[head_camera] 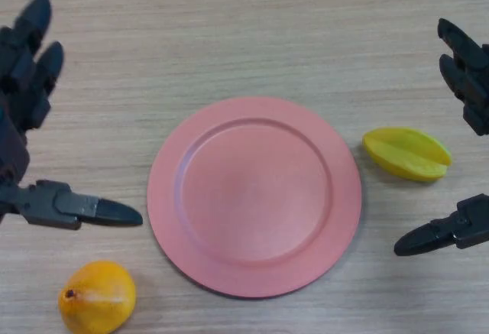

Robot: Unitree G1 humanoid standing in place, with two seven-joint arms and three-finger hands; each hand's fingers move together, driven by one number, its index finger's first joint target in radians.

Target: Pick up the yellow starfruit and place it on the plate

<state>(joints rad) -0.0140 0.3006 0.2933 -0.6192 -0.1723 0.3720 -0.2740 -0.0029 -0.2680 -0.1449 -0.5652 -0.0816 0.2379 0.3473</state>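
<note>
Wood-grain table point(252, 21) carries an orange fruit point(97, 296) nearest, left of the pink plate point(164, 196). Yellow starfruit point(406, 153) lies just right of the plate, well below the open right hand point(466, 231). Left hand point(23, 74) open, idle. Risk: ridged fruit slipping or rolling when pinched.

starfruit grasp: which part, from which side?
Probably take the yellow ridged starfruit across its short width at mid-length, coming from above with the right hand. It lies flat on the wooden table, long axis running left-right, just right of the pink round plate. That hand is open and still well above the fruit, not yet around it.
</note>
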